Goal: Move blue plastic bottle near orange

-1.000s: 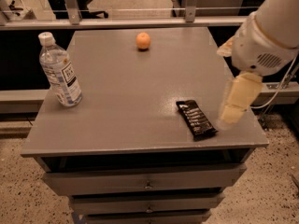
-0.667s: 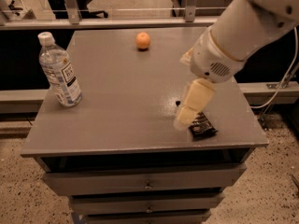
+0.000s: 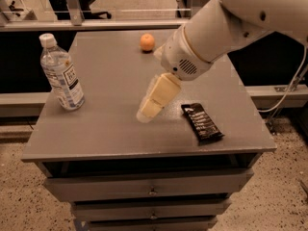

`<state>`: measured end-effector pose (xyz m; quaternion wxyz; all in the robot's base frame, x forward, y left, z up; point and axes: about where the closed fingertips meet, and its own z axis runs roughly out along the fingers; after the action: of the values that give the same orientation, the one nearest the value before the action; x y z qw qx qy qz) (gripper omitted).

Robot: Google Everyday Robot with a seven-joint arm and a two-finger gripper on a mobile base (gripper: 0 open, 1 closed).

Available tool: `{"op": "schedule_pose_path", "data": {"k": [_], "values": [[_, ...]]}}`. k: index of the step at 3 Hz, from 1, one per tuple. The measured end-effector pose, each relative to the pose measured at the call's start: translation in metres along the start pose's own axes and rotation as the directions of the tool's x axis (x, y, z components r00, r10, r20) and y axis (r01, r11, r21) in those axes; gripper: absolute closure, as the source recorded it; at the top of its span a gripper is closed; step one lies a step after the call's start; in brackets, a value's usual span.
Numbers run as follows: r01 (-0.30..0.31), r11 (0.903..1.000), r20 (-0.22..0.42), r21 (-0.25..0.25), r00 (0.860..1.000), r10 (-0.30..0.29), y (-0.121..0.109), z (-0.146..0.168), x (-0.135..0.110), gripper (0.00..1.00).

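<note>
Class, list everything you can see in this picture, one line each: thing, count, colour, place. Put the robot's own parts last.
clear bluish plastic water bottle: one, white cap and label, upright at the table's left edge
small round orange fruit: one, orange, far side of the tabletop
flat snack bar wrapper: one, black, lying near the front right corner
grey metal table: one, grey, centre of view, drawers below
speckled floor: beige, around the table
robot arm: one, white, reaching in from upper right
gripper: one, cream, over the tabletop's middle, apart from all three items
</note>
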<state>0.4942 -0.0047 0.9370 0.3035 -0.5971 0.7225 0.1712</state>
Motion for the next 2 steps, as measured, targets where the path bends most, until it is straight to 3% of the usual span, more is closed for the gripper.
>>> {"op": "schedule_pose_path", "data": {"k": [1, 2], "values": [[0.001, 1.0, -0.004, -0.003, 1.0, -0.001, 0.0011, -0.0004, 0.0007, 0.0], [0.013, 0.9999, 0.031, -0.006, 0.999, -0.013, -0.0006, 0.0043, -0.0075, 0.0]]}}
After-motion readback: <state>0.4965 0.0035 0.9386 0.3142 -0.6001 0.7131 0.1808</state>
